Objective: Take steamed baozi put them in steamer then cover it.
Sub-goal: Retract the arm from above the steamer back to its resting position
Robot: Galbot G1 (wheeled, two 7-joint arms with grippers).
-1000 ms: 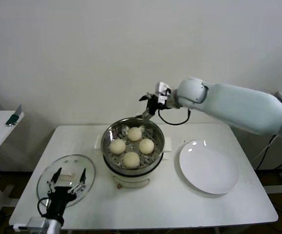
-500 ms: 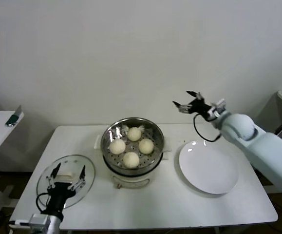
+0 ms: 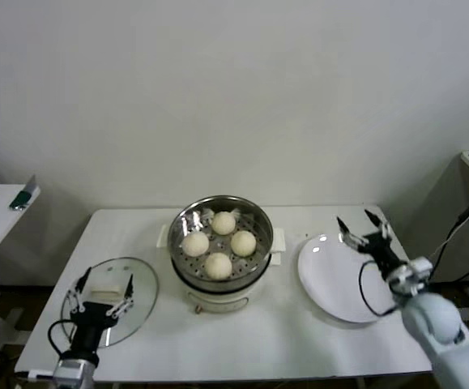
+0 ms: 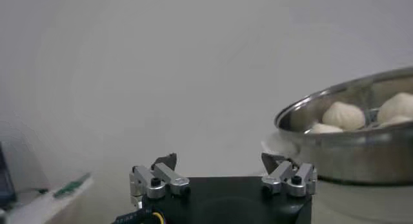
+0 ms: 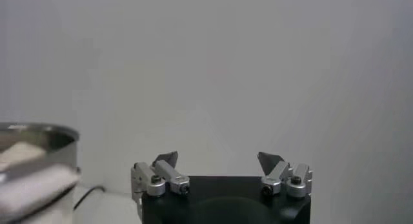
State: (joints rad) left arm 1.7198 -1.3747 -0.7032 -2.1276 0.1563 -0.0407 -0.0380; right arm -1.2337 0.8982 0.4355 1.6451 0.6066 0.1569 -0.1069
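1. All four steamed baozi (image 3: 221, 241) sat on the perforated tray inside the steamer (image 3: 222, 275), which was mid-desk (image 3: 258, 340), toward the far side.
2. The cover (image 3: 141, 279) was lying flat on the desk, left of the steamer and not on it.
3. Left gripper (image 3: 98, 293) was over the cover's near part, jaws spread apart, nothing in them.
4. Right gripper (image 3: 362, 229) hung above the white plate (image 3: 331, 284) on the right, jaws wide apart and empty too.

You can see the whole steamer (image 4: 361, 141). The plate (image 3: 331, 284) hides partly behind the right arm.
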